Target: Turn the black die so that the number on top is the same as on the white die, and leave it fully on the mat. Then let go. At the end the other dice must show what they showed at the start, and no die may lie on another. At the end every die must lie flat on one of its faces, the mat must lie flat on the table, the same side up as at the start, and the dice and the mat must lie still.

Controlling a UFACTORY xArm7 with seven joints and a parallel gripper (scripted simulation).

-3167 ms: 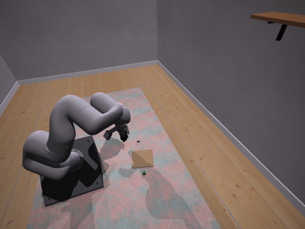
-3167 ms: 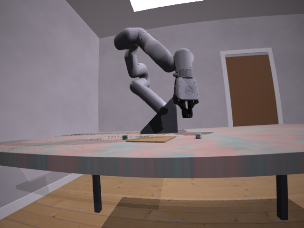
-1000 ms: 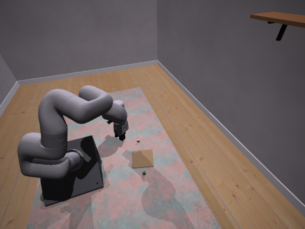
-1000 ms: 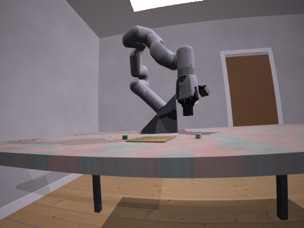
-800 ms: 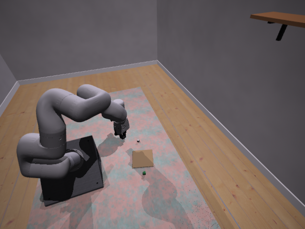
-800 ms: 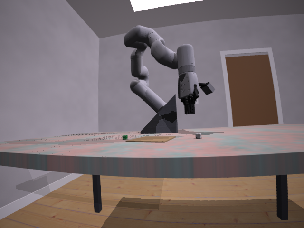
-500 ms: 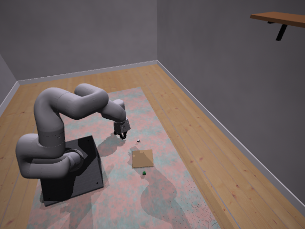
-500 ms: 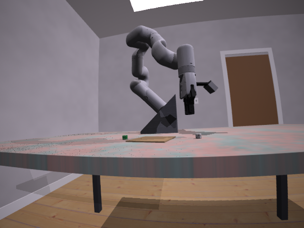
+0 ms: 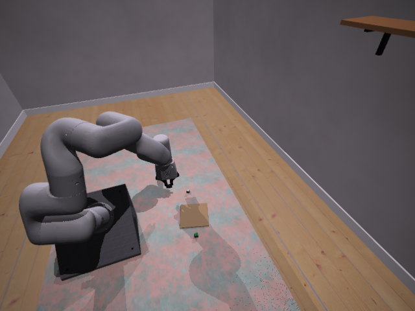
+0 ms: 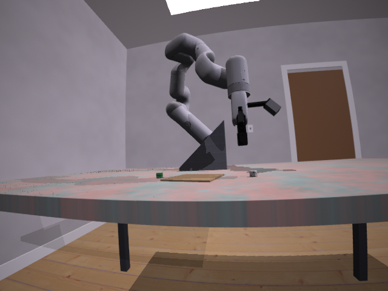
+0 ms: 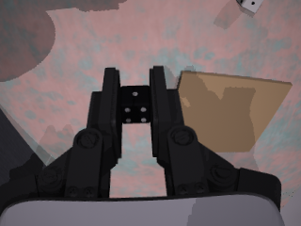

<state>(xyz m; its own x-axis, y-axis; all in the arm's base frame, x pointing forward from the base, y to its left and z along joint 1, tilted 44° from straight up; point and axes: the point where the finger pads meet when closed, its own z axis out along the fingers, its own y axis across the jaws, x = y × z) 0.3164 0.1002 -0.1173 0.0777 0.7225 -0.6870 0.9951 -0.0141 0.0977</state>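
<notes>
My gripper (image 11: 134, 86) is shut on the black die (image 11: 135, 105) and holds it well above the table. The die's face toward the wrist camera shows several white pips. In the side view the gripper (image 10: 242, 139) hangs high over the table, between the mat and the white die. The tan mat (image 9: 193, 215) lies flat on the table; it also shows in the side view (image 10: 192, 177) and in the wrist view (image 11: 235, 113), to the right of the fingers.
A green die (image 9: 196, 235) lies on the table just off the mat's near edge, also in the side view (image 10: 159, 174). The robot's dark base (image 9: 96, 230) stands at the left. The table edge (image 10: 194, 203) runs along the front.
</notes>
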